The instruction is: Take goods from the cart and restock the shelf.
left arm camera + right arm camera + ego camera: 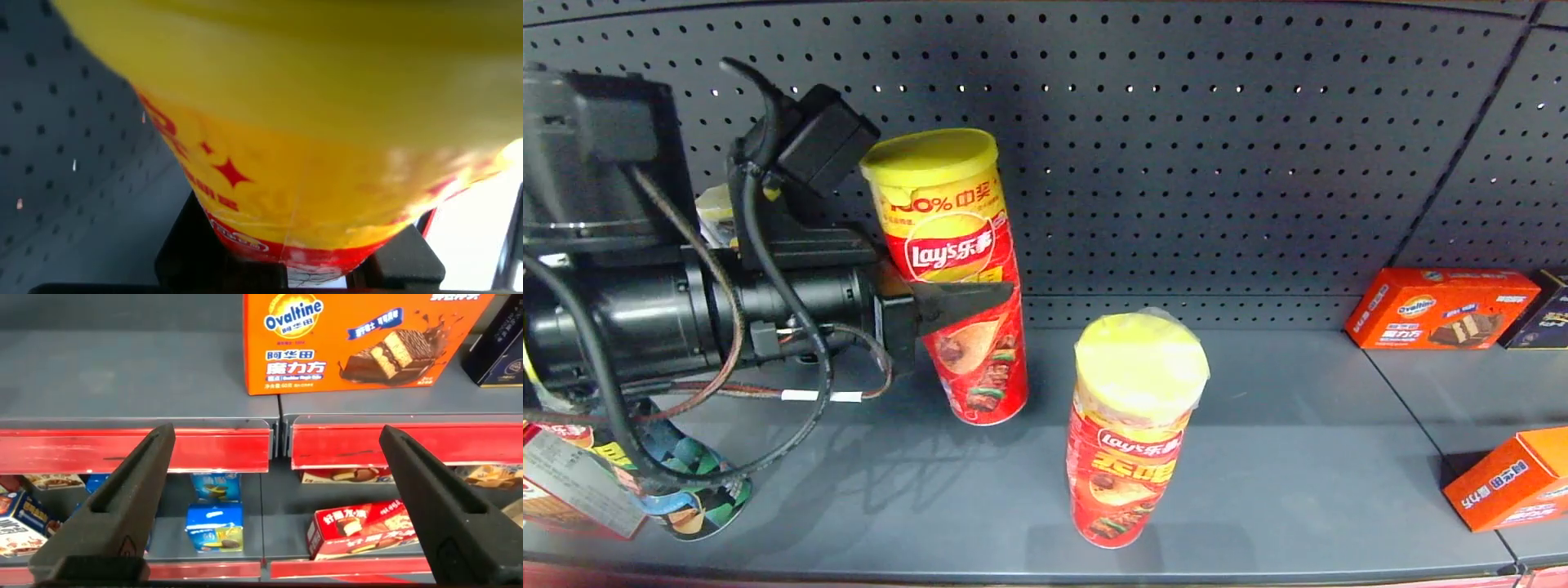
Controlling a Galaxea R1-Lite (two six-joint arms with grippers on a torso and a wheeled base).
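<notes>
A chips can (943,212) is clamped, tilted, by the left gripper (968,306) at the back of the shelf (1298,441), a second can (1131,433) stood nearby. The right gripper (278,434) is held spread open

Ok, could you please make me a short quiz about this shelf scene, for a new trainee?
1. True or false: the left gripper is shut on a red can with a yellow lid.
2. The second red can is: A) standing upright on the shelf; B) lying on its side; C) packed inside a box.
3. Fill in: the right gripper is ____ and holds nothing.
Key: 1 true; 2 A; 3 open.
</notes>
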